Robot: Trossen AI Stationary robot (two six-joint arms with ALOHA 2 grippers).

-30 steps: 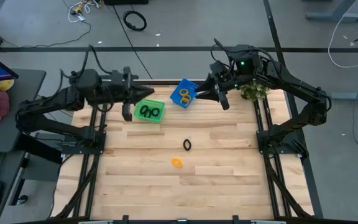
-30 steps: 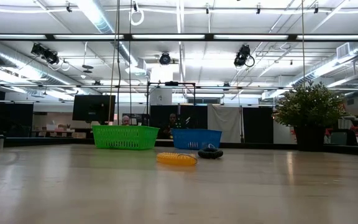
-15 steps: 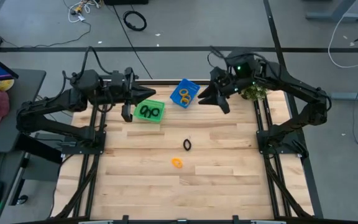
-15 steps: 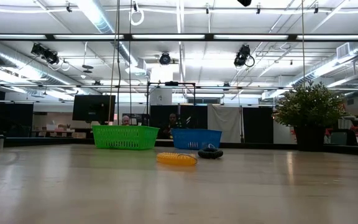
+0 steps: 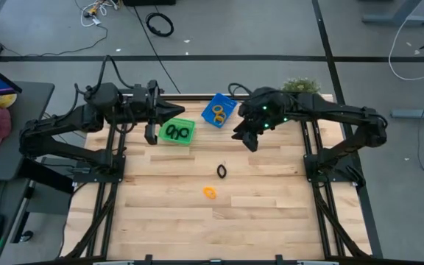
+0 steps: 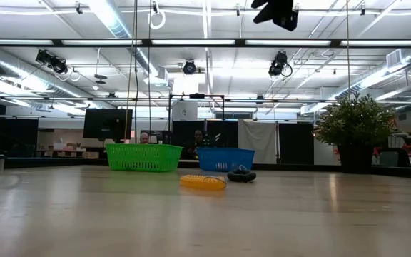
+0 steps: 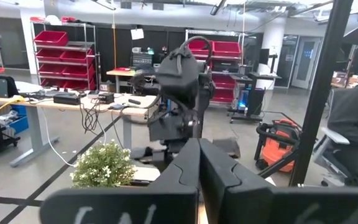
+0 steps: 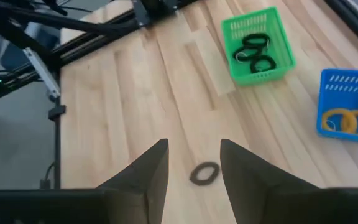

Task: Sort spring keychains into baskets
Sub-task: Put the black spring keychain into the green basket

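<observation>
A green basket point(image 5: 177, 132) at upper centre holds black coiled rings point(image 5: 176, 132). Just right of it, a tilted blue basket point(image 5: 218, 110) holds orange rings point(image 5: 219, 112). Lower, mid-frame, one black ring point(image 5: 221, 171) and one orange ring point(image 5: 210, 193) lie flat on the wood.

Robotics lab or workshop: red parts bins point(image 7: 50, 37) on racks, cabled workbenches point(image 7: 73, 99), exposed ceiling ducts point(image 6: 20, 61).

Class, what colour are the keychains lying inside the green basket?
Black. The keychains in the green basket show best in the right wrist view.
</observation>
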